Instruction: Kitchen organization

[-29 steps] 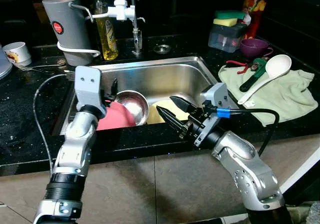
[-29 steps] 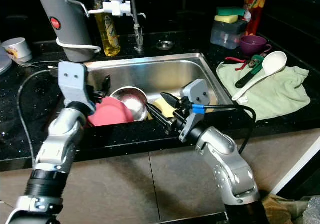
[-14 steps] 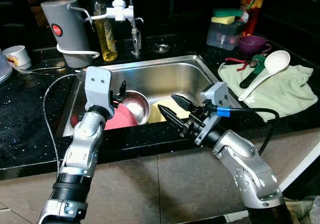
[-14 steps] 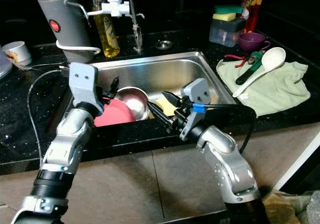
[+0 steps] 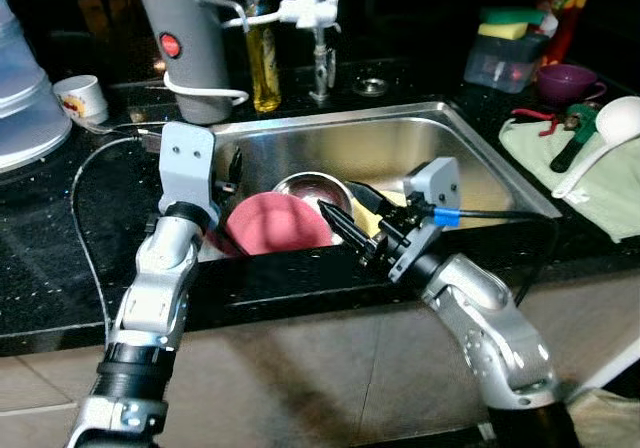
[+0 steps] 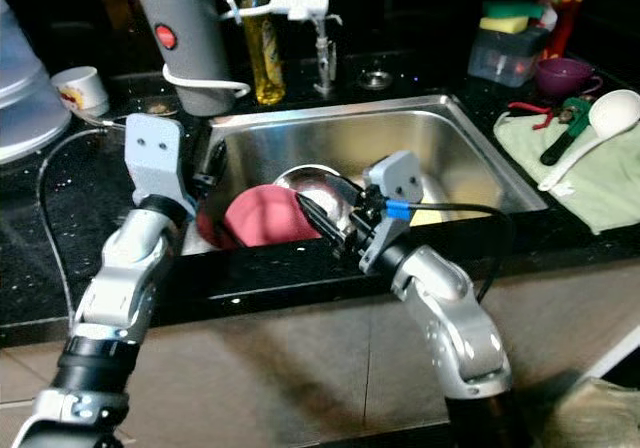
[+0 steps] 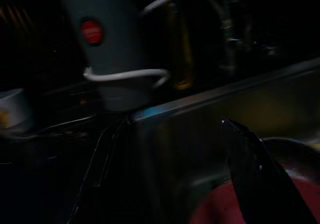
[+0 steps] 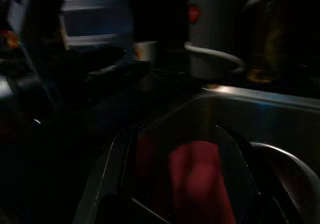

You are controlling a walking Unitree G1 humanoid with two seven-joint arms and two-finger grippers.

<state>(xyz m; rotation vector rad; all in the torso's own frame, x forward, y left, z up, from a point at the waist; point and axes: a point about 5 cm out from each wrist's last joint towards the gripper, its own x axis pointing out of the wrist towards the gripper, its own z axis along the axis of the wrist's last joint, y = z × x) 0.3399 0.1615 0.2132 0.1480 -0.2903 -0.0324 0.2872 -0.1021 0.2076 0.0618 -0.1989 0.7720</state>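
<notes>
Left arm raised from lower left, forearm angled up and forward, wrist bent over the left rim of the steel sink (image 5: 470, 133). Left gripper (image 5: 232, 173) poised above the sink's left end, just beside the pink plate (image 5: 277, 223); fingers (image 7: 255, 174) spread apart, nothing held.

Right arm bent at elbow, forearm reaching up and leftward across the front counter edge. Right gripper (image 5: 345, 223) pointed at the plate's right edge, fingers parted, empty, tips close to the plate and the metal bowl (image 5: 312, 186).

Pink plate leaning in the sink, left of centre, against the bowl. Yellow item (image 5: 372, 218) behind the right gripper. Grey water filter on the counter beyond.
</notes>
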